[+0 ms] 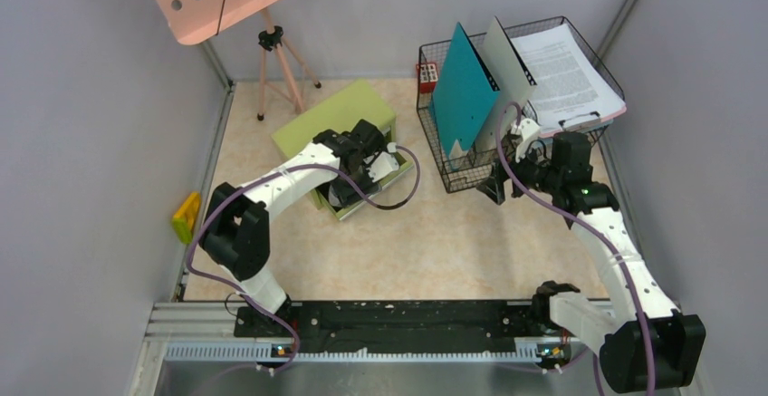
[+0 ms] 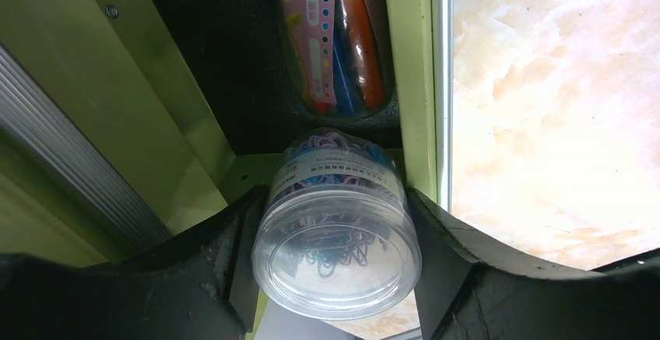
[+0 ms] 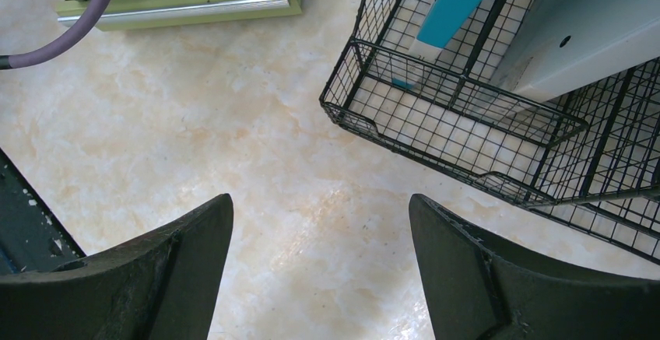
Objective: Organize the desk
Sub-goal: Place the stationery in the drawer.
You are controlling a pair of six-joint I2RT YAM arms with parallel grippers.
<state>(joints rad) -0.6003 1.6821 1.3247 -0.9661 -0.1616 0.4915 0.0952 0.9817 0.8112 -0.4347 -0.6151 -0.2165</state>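
The desk (image 1: 435,242) is a beige marbled tabletop. My left gripper (image 1: 367,165) (image 2: 335,208) is shut on a clear round jar of coloured paper clips (image 2: 336,239), one finger pressed on each side. It holds the jar over the open drawer (image 2: 233,60) of the olive-green drawer box (image 1: 335,115). A clear pouch of coloured stationery (image 2: 335,36) lies in the drawer just beyond the jar. My right gripper (image 1: 496,183) (image 3: 321,200) hovers open above bare desk (image 3: 233,145), with nothing between its fingers, beside the front corner of a black wire basket (image 3: 436,134).
The wire basket (image 1: 453,174) holds a teal folder (image 1: 464,88), a grey folder (image 1: 507,61) and a stack of printed papers (image 1: 566,70). A small red item (image 1: 427,74) sits inside it, at the back left. A yellow object (image 1: 187,217) lies by the left wall, and a tripod (image 1: 272,61) stands at the back.
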